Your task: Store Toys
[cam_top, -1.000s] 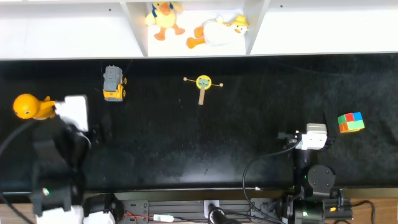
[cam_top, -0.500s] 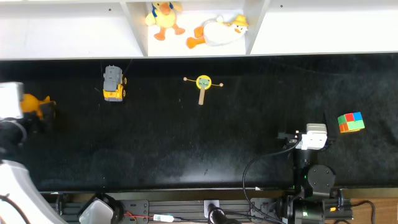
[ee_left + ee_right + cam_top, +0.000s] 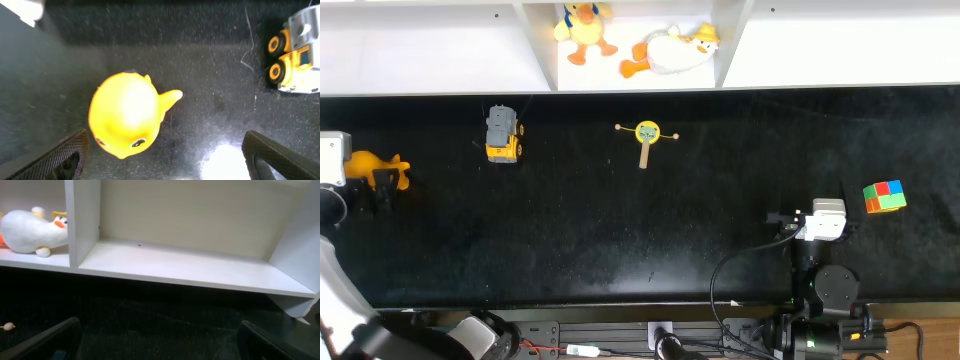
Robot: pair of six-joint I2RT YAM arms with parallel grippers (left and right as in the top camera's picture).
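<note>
**A:** What's in front of you, biggest first?

**B:** A white shelf (image 3: 430,45) runs along the far edge of the black tabletop (image 3: 620,230). Its middle compartment holds a yellow plush duck (image 3: 584,28) and a white plush bird (image 3: 670,52), side by side.

**A:** And your two arms?

**B:** Your left end effector (image 3: 165,162) is at the tabletop's left end. Its fingers (image 3: 55,160) are spread wide apart and grip nothing. Your right end effector (image 3: 160,345) is on the right, about midway between the shelf and the front edge. Its fingers are also apart and hold nothing, and it faces the shelf's right compartment.

**A:** Where's the toy you're after?

**B:** The yellow rubber toy (image 3: 127,115) lies on the tabletop at the far left, well apart from the yellow toy truck (image 3: 502,134) to its right. Its long axis runs along the line of the shelf front. The round body is to the left and the tapered tip to the right, pointing toward the truck.

**A:** How does it sit against your left end effector?

**B:** Through the left wrist camera it lies in the span between the two fingers, nearer one finger than the other. The body is well below that nearer finger, and they don't touch. The tip reaches toward the middle of the gap.

**A:** Anything smaller?

**B:** A multicoloured cube (image 3: 884,196) sits near the right edge, to the right of your right arm's wrist. A small stick toy (image 3: 646,135) with a round head lies in front of the middle compartment, its handle pointing toward the front edge.
</note>
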